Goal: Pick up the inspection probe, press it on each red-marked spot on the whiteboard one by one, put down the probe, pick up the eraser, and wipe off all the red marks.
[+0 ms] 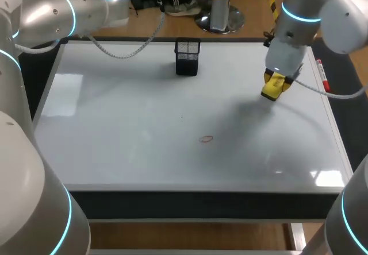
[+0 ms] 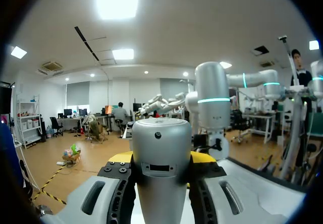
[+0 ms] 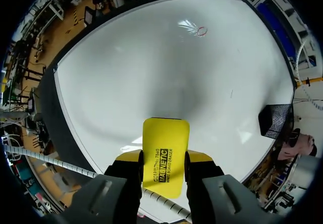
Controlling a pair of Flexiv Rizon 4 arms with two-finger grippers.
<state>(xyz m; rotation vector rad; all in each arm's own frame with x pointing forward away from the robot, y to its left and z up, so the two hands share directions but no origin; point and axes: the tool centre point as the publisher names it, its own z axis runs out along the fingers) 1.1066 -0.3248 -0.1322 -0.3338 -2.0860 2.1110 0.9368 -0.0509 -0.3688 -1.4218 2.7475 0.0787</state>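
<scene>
Right gripper [image 1: 275, 89] clamps the yellow rectangular eraser [image 3: 165, 143] just above the white whiteboard's [image 1: 115, 146] far right part, well apart from 1 small red oval mark [image 1: 206, 139]; left gripper [image 2: 161, 159] grips a silver cylindrical probe [image 2: 161, 133]

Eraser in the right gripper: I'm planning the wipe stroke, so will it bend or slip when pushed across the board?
The eraser looks like a stiff, flat block, so it probably won't bend. The right gripper pinches only its rear half, so it might pivot under sideways drag. The glossy whiteboard should offer little resistance.
</scene>
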